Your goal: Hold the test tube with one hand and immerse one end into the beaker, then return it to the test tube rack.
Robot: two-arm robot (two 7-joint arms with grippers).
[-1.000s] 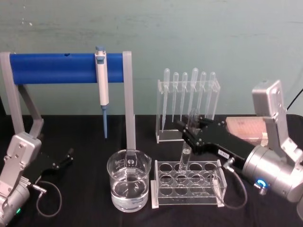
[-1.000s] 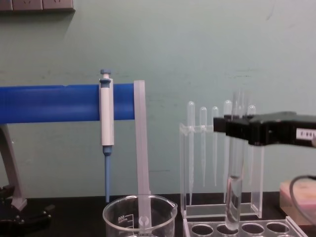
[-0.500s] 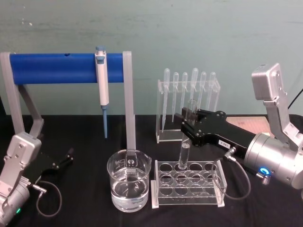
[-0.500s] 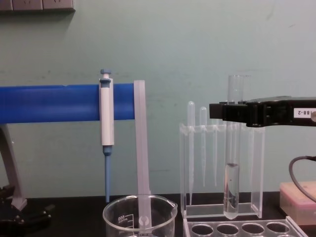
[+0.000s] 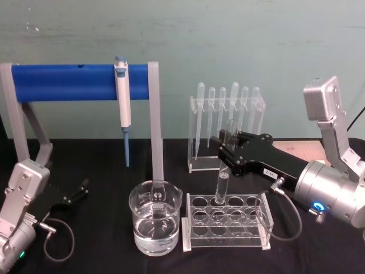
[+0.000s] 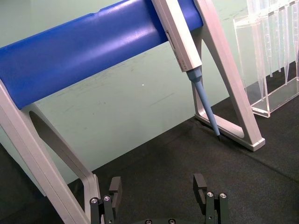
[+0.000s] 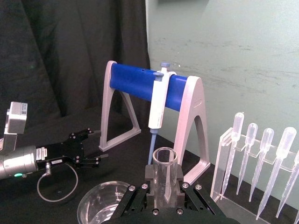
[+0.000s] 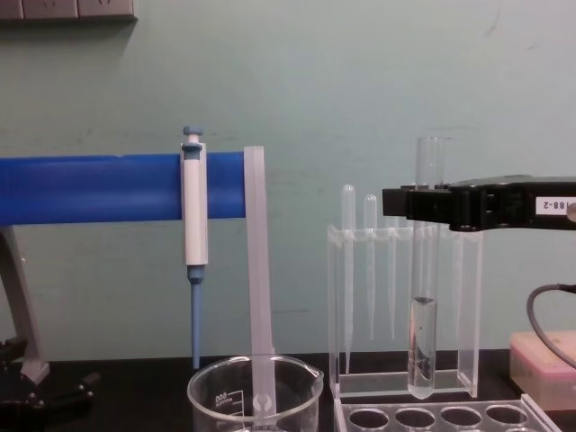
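Setting: black worktop (image 5: 102,251) against a plain green wall (image 5: 182,45).
Change over the last second: the right hand (image 5: 228,145) has come up and carried the test tube (image 5: 222,182) with it. The tube's round bottom was down in a back-row hole of the test tube rack (image 5: 264,220); it now hangs just above that hole.
Last half second: almost nothing has shifted; the lift has paused.
Right hand: fingers clamped on the tube's upper part, just below the open rim. The tube is upright, or close to it, with liquid in its lower part.
Left hand (image 5: 82,189): parked low on the left of the worktop, fingers spread, holding nothing.
Meaning for the task: the tube looks free of the rack, so the pick-up is done. The carry left to the beaker (image 5: 155,220), the dip and the return are still to come.
Count, near row: one beaker, partly filled; one rack with eight holes, all empty now.
Count, middle: one test tube, held; two hands.
Count, far row: six pipettes (image 5: 222,114) in a clear holder; one pipettor (image 5: 121,97) hanging on one blue stand (image 5: 68,81); one pink box (image 5: 296,151) behind the right hand.
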